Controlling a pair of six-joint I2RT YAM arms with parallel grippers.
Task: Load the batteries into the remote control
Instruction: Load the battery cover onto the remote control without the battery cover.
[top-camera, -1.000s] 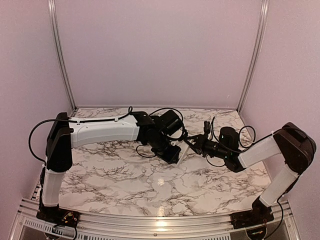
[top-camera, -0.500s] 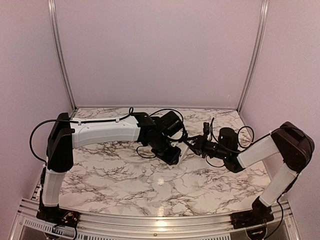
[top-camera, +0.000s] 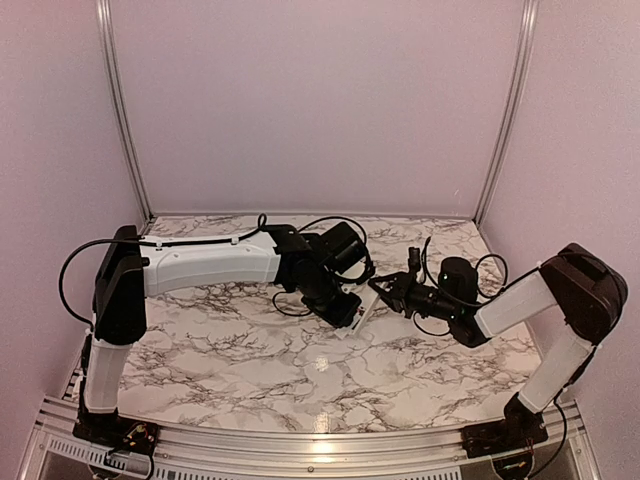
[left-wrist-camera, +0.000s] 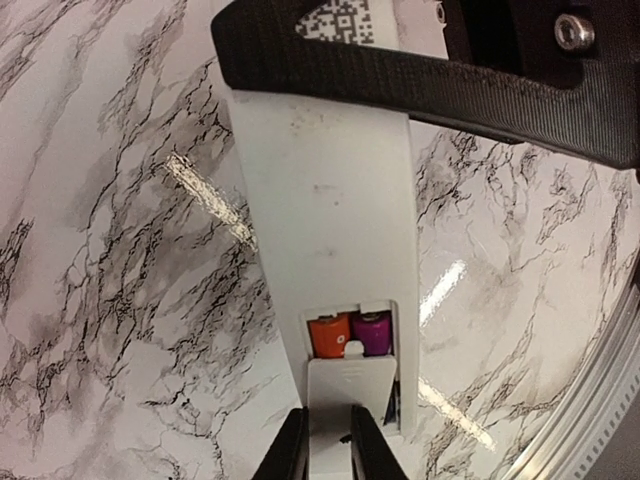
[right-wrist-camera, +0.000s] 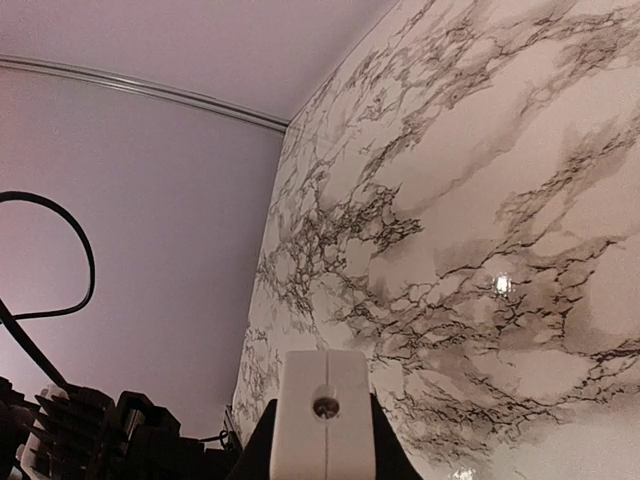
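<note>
My right gripper is clamped across the remote control, holding it above the worktop with its plain white back facing up. Beyond my finger, the compartment lies open, and the batteries sit side by side in it, one orange, one magenta. My left gripper pinches the half-closed battery cover just past them.

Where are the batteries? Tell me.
Left wrist view: the batteries sit side by side in the open compartment of the remote control, just above the cover.
</note>
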